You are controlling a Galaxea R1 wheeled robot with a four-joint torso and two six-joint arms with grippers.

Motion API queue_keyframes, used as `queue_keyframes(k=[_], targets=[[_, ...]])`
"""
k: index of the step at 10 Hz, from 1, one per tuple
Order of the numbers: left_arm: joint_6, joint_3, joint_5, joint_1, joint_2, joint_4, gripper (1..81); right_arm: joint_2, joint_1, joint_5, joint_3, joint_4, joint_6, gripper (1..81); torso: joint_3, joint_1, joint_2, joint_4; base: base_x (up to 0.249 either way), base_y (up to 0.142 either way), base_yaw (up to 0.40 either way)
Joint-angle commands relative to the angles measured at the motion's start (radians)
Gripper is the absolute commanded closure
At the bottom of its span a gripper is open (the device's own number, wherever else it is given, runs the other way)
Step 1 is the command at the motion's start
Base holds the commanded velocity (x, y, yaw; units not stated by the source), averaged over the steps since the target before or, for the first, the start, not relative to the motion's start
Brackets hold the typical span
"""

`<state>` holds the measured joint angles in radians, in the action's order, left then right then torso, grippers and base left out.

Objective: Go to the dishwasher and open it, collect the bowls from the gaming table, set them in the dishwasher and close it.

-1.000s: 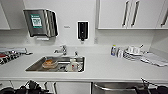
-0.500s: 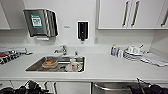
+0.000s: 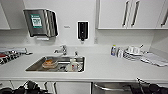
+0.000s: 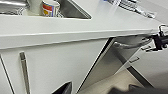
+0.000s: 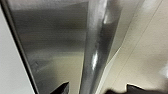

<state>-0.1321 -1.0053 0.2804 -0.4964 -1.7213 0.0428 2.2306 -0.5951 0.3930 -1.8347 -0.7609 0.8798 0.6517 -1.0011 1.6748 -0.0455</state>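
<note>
The dishwasher [image 3: 110, 88] sits under the counter right of the sink, with a steel front and a bar handle. In the left wrist view its door [image 4: 110, 62] leans out a little from the cabinet line, and my right gripper [image 4: 160, 41] is at the handle's end. Close up, the handle [image 5: 96, 50] runs between the dark fingertips [image 5: 62, 88] of my right gripper [image 5: 96, 89], which is open around it. My left gripper [image 4: 97, 90] hangs open and holds nothing, in front of the white cabinet door [image 4: 55, 67]. The bowls and the gaming table are out of view.
The white counter [image 3: 112, 67] holds a steel sink [image 3: 32, 66] with an orange container and a bottle in it. Stacked plates and cups [image 3: 132, 52] stand at the right, a dish rack [image 3: 10, 56] at the left. Wall cabinets [image 3: 125, 13] hang above.
</note>
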Motion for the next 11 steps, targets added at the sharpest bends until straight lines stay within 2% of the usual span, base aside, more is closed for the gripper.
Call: queue_keyframes(k=[1,5,9,11], targets=[[0.003,0.011,0.005,0.114,0.025,0.008,1.0,-0.012,0.152,0.055,-0.052,-0.014,0.011,1.0,0.0,0.0,0.0,0.0,0.0,0.0,0.0],[0.002,0.011,0.006,0.112,0.023,0.008,1.0,0.008,0.139,0.055,-0.106,-0.006,0.019,1.0,0.0,0.0,0.0,0.0,0.0,0.0,0.0],[0.003,0.008,0.008,0.107,0.026,0.009,1.0,0.085,0.103,0.053,-0.198,0.017,0.021,1.0,0.0,0.0,0.0,0.0,0.0,0.0,0.0],[0.003,-0.004,0.007,0.101,0.014,0.009,1.0,0.08,0.088,0.055,-0.207,0.023,0.019,1.0,0.0,0.0,0.0,0.0,0.0,0.0,0.0]])
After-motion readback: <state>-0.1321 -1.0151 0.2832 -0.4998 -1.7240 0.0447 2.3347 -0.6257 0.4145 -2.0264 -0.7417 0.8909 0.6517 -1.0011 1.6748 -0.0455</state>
